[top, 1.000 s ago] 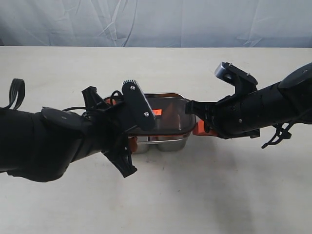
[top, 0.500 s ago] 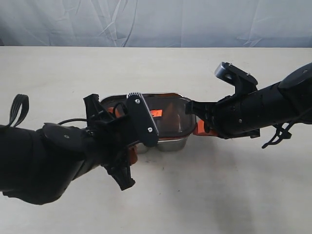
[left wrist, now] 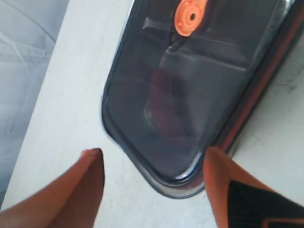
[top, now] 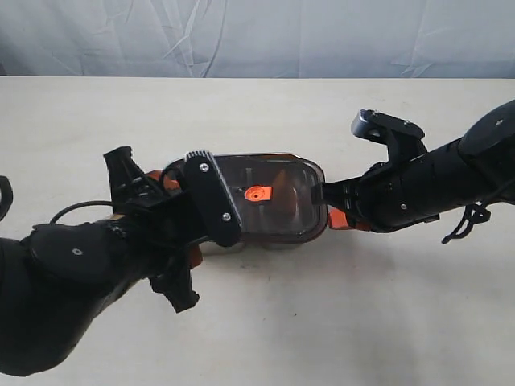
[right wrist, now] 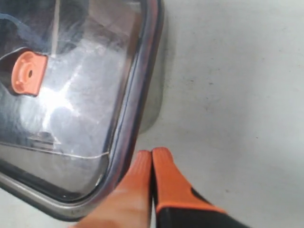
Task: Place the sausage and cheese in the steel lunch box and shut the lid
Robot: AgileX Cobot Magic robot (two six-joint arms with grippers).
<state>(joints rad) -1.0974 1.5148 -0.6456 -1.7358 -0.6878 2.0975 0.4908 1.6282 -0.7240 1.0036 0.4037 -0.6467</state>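
The dark translucent lid (top: 265, 205) with its orange valve tab (top: 257, 194) lies flat over the steel lunch box, whose shiny wall (right wrist: 153, 108) shows below the lid's rim (right wrist: 137, 85). My left gripper (left wrist: 153, 153) is open, with its orange fingers (left wrist: 88, 183) astride one end of the lid (left wrist: 190, 90) and touching nothing. My right gripper (right wrist: 152, 154) is shut on nothing, its tips beside the lid's other end; in the exterior view the right gripper (top: 336, 219) sits at the box's right end. A dim reddish shape (left wrist: 166, 111) shows through the lid. Sausage and cheese are not clearly visible.
The box stands mid-table on a pale tabletop (top: 338, 322). My left arm (top: 72, 281) fills the lower left and its wrist camera bracket (top: 211, 197) overlaps the lid's left end. A grey cloth backdrop (top: 257, 36) hangs behind the table's far edge.
The lid, tilted up along its front edge a second ago, now lies flat over the box. My left arm has drawn back to the left. The right gripper stayed at the box's right end.
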